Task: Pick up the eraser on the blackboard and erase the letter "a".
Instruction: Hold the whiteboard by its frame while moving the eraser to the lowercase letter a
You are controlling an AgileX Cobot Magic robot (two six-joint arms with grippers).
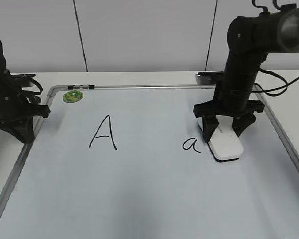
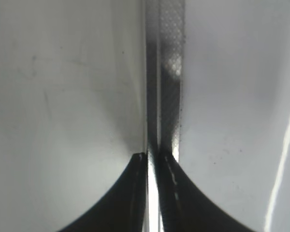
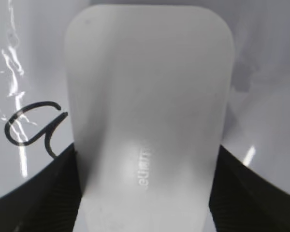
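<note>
The white eraser (image 1: 225,144) lies on the pale blackboard (image 1: 139,194), just right of the small black letter "a" (image 1: 191,145). My right gripper (image 1: 223,135) reaches down over the eraser's far end, with one black finger pressed against each long side. In the right wrist view the eraser (image 3: 147,96) fills the gap between the fingers (image 3: 145,193), and the letter "a" (image 3: 34,126) sits to its left, untouched. My left gripper (image 1: 25,133) is shut and empty at the board's left frame, with its fingertips (image 2: 153,157) over the grey frame strip (image 2: 166,72).
A tall capital "A" (image 1: 103,132) is written left of centre on the board. A round green sticker (image 1: 73,95) sits at the far left corner. The board's grey frame (image 1: 284,134) runs along the right side.
</note>
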